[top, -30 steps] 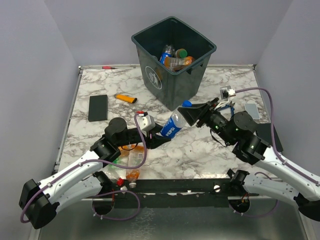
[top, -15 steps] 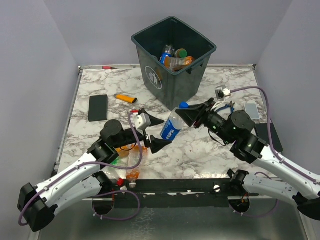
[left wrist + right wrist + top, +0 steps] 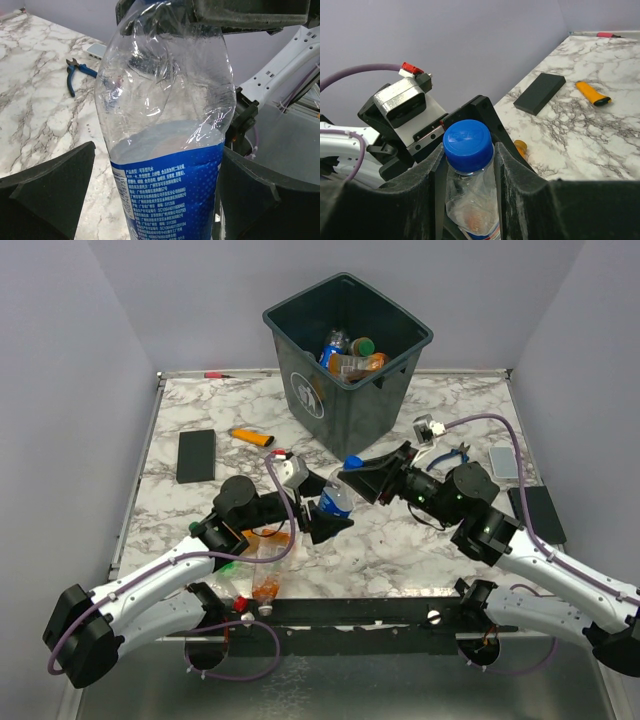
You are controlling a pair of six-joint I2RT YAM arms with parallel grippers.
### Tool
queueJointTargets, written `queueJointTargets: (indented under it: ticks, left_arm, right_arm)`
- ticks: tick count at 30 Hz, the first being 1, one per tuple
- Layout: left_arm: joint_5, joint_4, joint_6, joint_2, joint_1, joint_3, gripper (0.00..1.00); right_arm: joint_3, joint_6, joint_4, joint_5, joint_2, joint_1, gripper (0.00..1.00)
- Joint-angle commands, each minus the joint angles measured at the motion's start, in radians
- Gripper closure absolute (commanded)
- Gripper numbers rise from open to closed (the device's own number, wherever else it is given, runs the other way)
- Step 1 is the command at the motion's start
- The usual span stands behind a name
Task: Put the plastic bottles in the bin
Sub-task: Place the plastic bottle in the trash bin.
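A crumpled clear plastic bottle (image 3: 338, 498) with a blue label and a blue cap (image 3: 468, 144) hangs above the table's middle. My right gripper (image 3: 356, 478) is shut on its neck just under the cap, which the right wrist view shows between the pads (image 3: 517, 170). My left gripper (image 3: 321, 505) stands open around the bottle's labelled lower half (image 3: 170, 195), its fingers (image 3: 50, 192) off the plastic on either side. The dark bin (image 3: 340, 415) stands at the back with several bottles (image 3: 352, 355) inside. More orange bottles (image 3: 265, 575) lie by the left arm.
A black pad (image 3: 196, 455) and an orange lighter (image 3: 251, 437) lie left of the bin. Blue-handled pliers (image 3: 447, 455), a grey slab (image 3: 503, 462) and a second black pad (image 3: 537, 512) lie on the right. A red pen (image 3: 215, 374) rests at the back edge.
My left gripper let go of the bottle and opened wide. My right gripper closed on the neck. My right arm and the bottle shifted slightly left.
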Motion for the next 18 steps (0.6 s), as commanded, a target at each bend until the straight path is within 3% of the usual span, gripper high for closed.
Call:
queueJointTargets:
  ticks: [1, 3, 7, 11, 15, 18]
  left_arm:
    - [0.028, 0.050, -0.009, -0.005, 0.000, -0.012, 0.06]
    - [0.034, 0.050, 0.007, -0.007, 0.001, -0.015, 0.16]
    - [0.040, 0.051, 0.011, -0.001, 0.001, -0.013, 0.34]
    - [0.042, 0.051, 0.014, 0.004, 0.001, -0.011, 0.48]
    - [0.037, 0.051, 0.016, 0.005, 0.001, -0.013, 0.54]
    - [0.039, 0.051, 0.018, 0.004, 0.000, -0.015, 0.57]
  right_arm:
    - [-0.006, 0.018, 0.058, -0.046, 0.006, 0.001, 0.99]
    - [-0.002, 0.018, 0.046, -0.044, 0.004, 0.001, 0.98]
    - [0.016, 0.011, -0.004, -0.017, -0.012, 0.001, 0.67]
    - [0.034, 0.006, -0.039, 0.007, -0.028, 0.001, 0.44]
    - [0.048, 0.007, -0.050, 0.023, -0.027, 0.001, 0.33]
    - [0.057, 0.009, -0.049, 0.037, -0.019, 0.001, 0.32]
